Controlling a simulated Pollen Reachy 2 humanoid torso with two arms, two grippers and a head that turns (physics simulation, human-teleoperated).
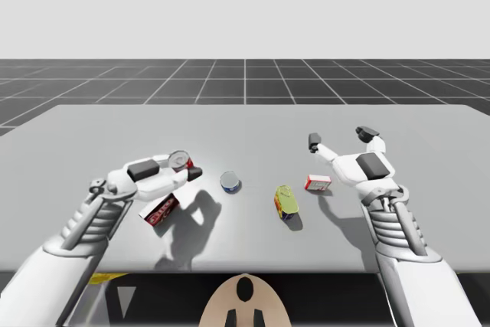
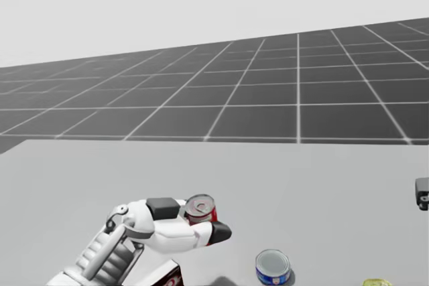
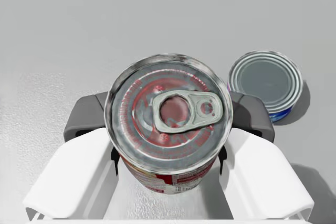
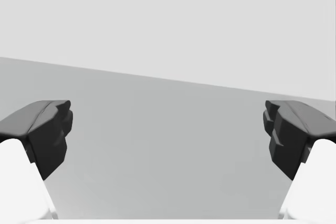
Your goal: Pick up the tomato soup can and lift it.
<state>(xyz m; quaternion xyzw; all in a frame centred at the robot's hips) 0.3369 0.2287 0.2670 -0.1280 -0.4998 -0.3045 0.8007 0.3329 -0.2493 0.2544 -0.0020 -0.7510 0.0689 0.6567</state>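
The tomato soup can (image 1: 181, 161), red with a silver pull-tab lid, stands upright between the fingers of my left gripper (image 1: 185, 168). In the left wrist view both dark pads (image 3: 86, 115) press the red can (image 3: 169, 119) from two sides. The arm's shadow falls well in front of it on the table, so the can appears raised off the surface. From the head view, the can (image 2: 200, 208) sits in that gripper (image 2: 204, 222) at the lower left. My right gripper (image 1: 340, 137) hovers open at the right with nothing between its fingers (image 4: 50, 132).
A flat blue tin (image 1: 230, 182) lies just right of the held can. A yellow-green container (image 1: 286, 201) and a small red-and-white box (image 1: 318, 182) are in the middle. A red box (image 1: 160, 210) lies under my left forearm. The dark gridded floor beyond the grey table (image 1: 245, 128) stretches far back.
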